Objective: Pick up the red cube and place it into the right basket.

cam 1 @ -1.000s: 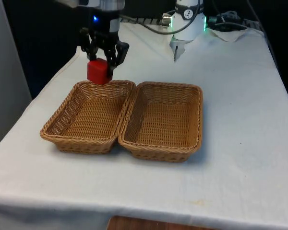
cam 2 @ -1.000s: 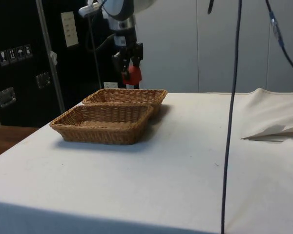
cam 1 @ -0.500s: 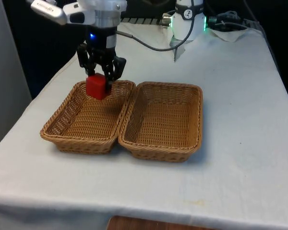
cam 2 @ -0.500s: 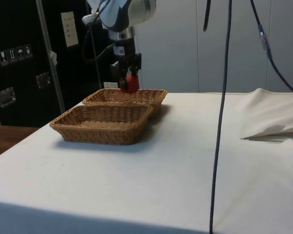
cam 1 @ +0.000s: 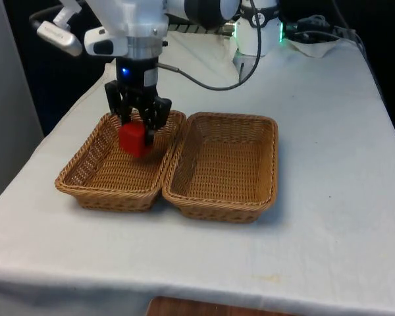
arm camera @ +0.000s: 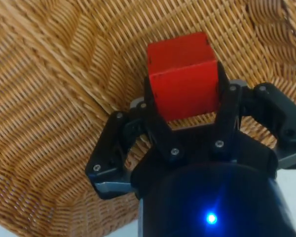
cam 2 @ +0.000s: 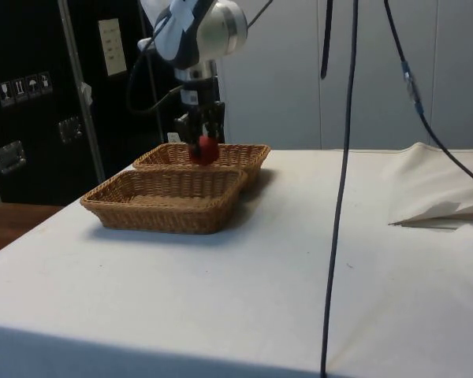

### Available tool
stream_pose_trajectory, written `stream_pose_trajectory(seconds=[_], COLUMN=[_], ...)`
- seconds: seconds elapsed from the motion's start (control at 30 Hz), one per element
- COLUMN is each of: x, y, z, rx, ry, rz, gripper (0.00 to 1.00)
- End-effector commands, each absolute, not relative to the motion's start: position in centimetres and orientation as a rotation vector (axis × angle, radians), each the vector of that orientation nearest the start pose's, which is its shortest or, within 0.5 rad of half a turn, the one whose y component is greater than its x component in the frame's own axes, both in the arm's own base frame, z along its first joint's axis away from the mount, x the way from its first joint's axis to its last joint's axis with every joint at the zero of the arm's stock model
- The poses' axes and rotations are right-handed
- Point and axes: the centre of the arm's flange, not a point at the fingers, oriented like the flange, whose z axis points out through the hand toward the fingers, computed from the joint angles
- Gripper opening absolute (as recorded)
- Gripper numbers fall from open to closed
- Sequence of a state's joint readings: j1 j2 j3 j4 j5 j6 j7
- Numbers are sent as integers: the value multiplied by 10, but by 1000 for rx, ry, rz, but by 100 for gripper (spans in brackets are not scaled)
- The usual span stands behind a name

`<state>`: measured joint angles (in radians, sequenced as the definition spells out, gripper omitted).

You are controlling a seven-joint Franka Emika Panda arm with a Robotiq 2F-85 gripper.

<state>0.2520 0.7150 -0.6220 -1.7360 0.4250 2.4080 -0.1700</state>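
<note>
My hand (cam 1: 137,122) pinches the cube (cam 1: 132,139) at about rim height over the basket (cam 1: 85,178) on the front view's left. I should lower until it nears the weave, then release gently.

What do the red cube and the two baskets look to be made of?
Red cube: a solid block with a matte painted finish and crisp edges; wood or plastic, can't tell which. Basket beneath it, on the front view's left, and its neighbour: tan woven wicker or rattan, with visible strands and a braided rim.
</note>
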Motion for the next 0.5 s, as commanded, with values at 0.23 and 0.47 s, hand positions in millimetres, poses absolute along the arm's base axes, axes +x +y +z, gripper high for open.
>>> stream_pose_trajectory(seconds=[0.23, 0.47], x=[654, 655], y=[-203, -202], z=[220, 218], rx=[-3164, -3166], ry=[579, 571], rz=[-171, -167], gripper=[3, 19])
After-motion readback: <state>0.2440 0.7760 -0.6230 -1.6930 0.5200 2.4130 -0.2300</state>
